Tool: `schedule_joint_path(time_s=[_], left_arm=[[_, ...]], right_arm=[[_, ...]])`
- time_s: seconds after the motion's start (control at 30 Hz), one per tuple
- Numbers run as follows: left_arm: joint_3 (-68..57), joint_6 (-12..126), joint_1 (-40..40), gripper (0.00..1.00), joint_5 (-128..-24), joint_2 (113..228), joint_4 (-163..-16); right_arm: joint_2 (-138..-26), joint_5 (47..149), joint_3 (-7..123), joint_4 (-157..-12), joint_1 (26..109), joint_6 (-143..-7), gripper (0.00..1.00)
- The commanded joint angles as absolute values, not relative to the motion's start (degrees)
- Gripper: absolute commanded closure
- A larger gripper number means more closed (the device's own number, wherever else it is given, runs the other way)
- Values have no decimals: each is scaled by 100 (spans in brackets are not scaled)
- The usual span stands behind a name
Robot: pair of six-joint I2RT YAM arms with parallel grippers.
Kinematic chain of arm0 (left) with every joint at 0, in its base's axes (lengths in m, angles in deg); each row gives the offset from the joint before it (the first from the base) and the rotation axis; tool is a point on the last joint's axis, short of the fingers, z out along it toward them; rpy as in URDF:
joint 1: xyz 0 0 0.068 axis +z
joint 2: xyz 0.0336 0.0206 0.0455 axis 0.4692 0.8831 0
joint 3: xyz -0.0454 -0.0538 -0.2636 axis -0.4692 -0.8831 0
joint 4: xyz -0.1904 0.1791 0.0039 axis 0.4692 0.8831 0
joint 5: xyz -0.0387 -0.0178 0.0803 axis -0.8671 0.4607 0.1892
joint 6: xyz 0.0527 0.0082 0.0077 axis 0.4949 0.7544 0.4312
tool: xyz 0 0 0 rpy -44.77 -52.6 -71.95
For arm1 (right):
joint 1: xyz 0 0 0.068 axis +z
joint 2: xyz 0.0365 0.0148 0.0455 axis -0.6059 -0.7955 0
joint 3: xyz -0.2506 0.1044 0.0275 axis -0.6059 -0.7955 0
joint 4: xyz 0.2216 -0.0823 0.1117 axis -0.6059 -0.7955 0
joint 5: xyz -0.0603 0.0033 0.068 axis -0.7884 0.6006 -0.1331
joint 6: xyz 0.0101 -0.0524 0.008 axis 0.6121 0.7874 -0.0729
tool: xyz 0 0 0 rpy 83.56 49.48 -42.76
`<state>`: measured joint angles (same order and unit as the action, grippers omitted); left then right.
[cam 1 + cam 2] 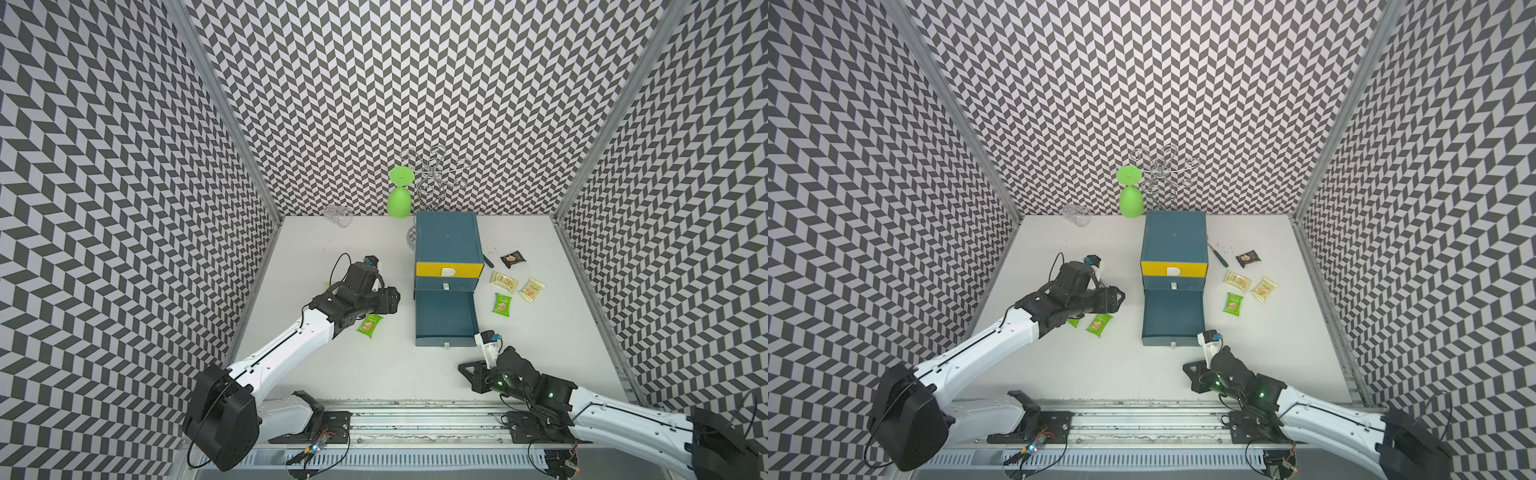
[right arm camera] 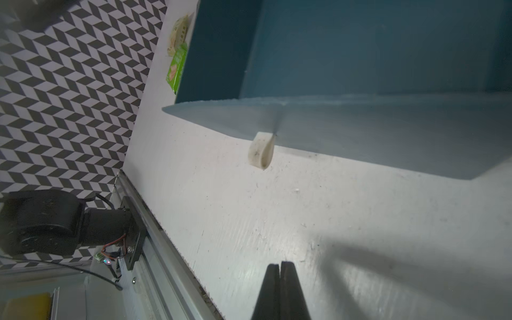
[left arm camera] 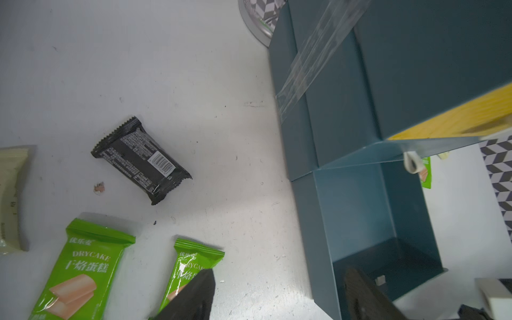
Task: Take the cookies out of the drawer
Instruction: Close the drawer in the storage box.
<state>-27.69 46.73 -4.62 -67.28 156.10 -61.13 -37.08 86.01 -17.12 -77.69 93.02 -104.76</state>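
Now, from your left: the left gripper hangs above the table beside the blue cabinet, its jaws spread wide with nothing between them; in the left wrist view one of its fingers crosses a green packet; a second green packet, a black packet lying barcode up and the edge of a pale packet rest near it on the table, all outside the drawer; that drawer stands pulled out toward you from the foot of the cabinet, its blue floor showing, with a yellow drawer front above it; the right gripper is clenched on nothing, over the table in front of the drawer's front panel and apart from its white handle; right of the cabinet you have four more cookies on the table: a green one, two pale yellow ones and, farthest back, a black one.
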Motion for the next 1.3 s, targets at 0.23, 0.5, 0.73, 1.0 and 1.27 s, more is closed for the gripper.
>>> schedule_joint_path(time_s=[0.23, 0.5, 0.73, 1.0, 1.27], left_arm=[[-2445, 4602, -417, 21, -6691, 14628, -5572], [-2795, 4561, -379, 21, -6645, 14220, -5461], [-3065, 4485, -361, 21, -6687, 14049, -5483], [-3307, 4375, -361, 22, -6790, 13909, -5593], [-3481, 4348, -366, 22, -6765, 13718, -5580]], right_arm=[[-5257, 7411, -1459, -4958, 9291, -10951, 100], [-6607, 7864, -1447, -3283, 8386, -11156, 100], [-7829, 8442, -1067, -1949, 7866, -11307, 100], [-9368, 8581, -828, 103, 7667, -11766, 100], [-10969, 8899, -667, 2034, 7176, -12277, 100]])
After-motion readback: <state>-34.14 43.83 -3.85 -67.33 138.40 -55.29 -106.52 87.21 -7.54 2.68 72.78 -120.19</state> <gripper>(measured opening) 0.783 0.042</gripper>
